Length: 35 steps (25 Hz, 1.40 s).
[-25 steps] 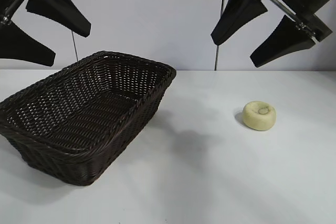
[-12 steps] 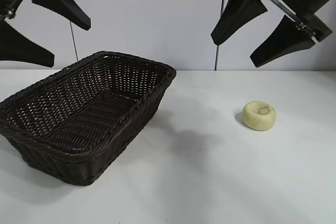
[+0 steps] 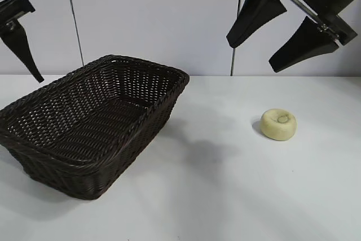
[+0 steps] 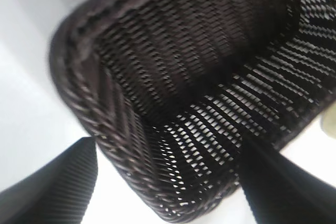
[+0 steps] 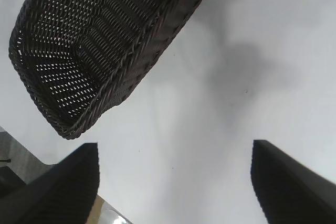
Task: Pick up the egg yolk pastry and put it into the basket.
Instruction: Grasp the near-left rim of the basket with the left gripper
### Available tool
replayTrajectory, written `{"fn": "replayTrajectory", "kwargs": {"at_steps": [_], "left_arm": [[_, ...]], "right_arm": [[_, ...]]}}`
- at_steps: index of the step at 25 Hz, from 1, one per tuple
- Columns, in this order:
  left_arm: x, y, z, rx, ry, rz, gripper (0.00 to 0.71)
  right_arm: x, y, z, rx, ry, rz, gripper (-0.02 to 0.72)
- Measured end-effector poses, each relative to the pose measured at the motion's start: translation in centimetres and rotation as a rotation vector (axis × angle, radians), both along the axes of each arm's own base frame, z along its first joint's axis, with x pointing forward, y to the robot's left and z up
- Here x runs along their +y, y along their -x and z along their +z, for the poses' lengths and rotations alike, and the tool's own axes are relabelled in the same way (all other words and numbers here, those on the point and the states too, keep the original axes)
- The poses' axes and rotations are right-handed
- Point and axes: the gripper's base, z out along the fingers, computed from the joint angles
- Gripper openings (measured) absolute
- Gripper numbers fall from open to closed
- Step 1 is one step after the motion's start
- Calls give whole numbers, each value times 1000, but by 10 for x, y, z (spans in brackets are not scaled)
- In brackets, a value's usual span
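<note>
The egg yolk pastry (image 3: 277,124) is a small pale-yellow puck with a dimple on top, lying on the white table at the right. The dark brown wicker basket (image 3: 62,174) stands at the left, apart from the pastry, with nothing showing inside it. My right gripper (image 3: 251,56) is open and empty, high above the table and up-left of the pastry. Its wrist view shows the basket (image 5: 173,27) and bare table between its fingers (image 5: 79,182), not the pastry. My left gripper (image 4: 169,150) is open and empty above the basket's left end (image 4: 79,95); one finger (image 3: 18,38) shows at the exterior view's left edge.
The white table top (image 3: 225,184) runs between the basket and the pastry and along the front. A pale panelled wall (image 3: 152,21) stands behind. The table's edge (image 5: 113,211) shows in the right wrist view.
My left gripper has swung left, so only one finger now shows at the exterior view's left edge. The right gripper, the basket and the pastry have not moved.
</note>
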Motion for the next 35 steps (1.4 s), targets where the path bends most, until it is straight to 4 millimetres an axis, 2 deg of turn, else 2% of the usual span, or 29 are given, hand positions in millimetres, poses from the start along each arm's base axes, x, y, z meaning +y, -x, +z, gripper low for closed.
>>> {"fn": "replayTrajectory", "kwargs": {"at_steps": [3,8,19,23,32,35], "left_arm": [[-9,7,-8,8,-27,44,543],[-17,6,-11,-53,-6,121,543],[-10,8,-27,-116,-33,165,543],[-12,4,-42,-105,-35,174,543],[-19,-14,-91,-53,-62,172,543],[-20,-15,-95,-50,-57,178,531]], "right_arm": [[0,0,0,1,0,-1,568],[0,0,0,1,-1,-2,568],[0,0,0,0,-1,-3,568],[0,0,0,0,-1,-3,568],[0,0,0,0,-1,-3,568],[0,0,0,0,-1,-3,568]]}}
